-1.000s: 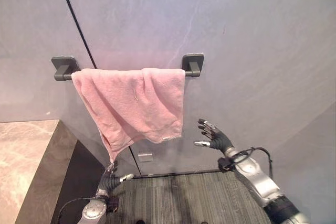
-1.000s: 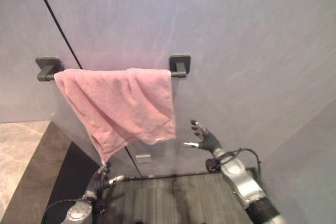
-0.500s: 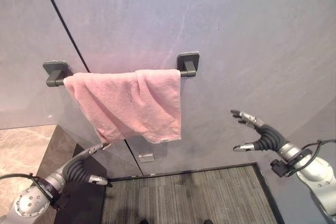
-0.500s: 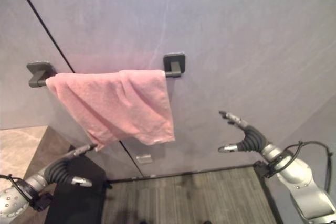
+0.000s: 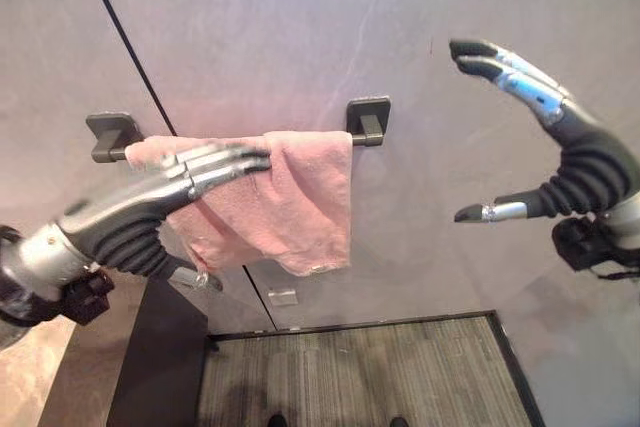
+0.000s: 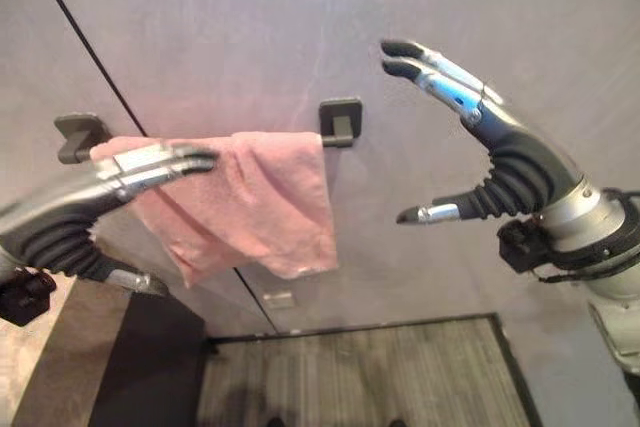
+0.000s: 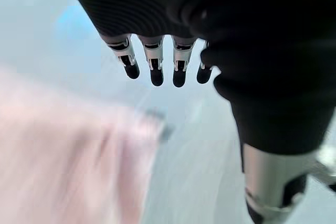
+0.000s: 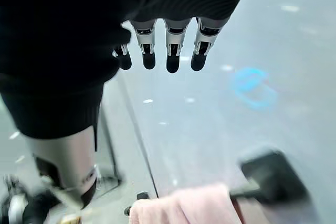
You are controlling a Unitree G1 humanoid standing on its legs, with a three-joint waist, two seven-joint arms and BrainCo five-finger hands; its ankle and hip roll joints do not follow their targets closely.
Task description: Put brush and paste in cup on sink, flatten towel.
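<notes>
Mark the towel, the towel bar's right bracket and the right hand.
towel (image 5: 290, 207), left eye view, middle of the hanging pink cloth
right bracket (image 5: 368, 119), left eye view, its dark wall plate
right hand (image 6: 515, 162), right eye view, the dark ribbed palm

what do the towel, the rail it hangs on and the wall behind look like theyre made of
Towel: pink terry cloth, going by its fuzzy, soft folds. Rail bracket: likely matte dark grey metal, smooth and square-edged. Wall: grey, faintly veined panels, perhaps stone or laminate.

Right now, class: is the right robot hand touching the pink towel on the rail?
Apart. The right eye view shows the right robot hand, fingers straight, held clear of the pink towel, with bare wall between them.
</notes>
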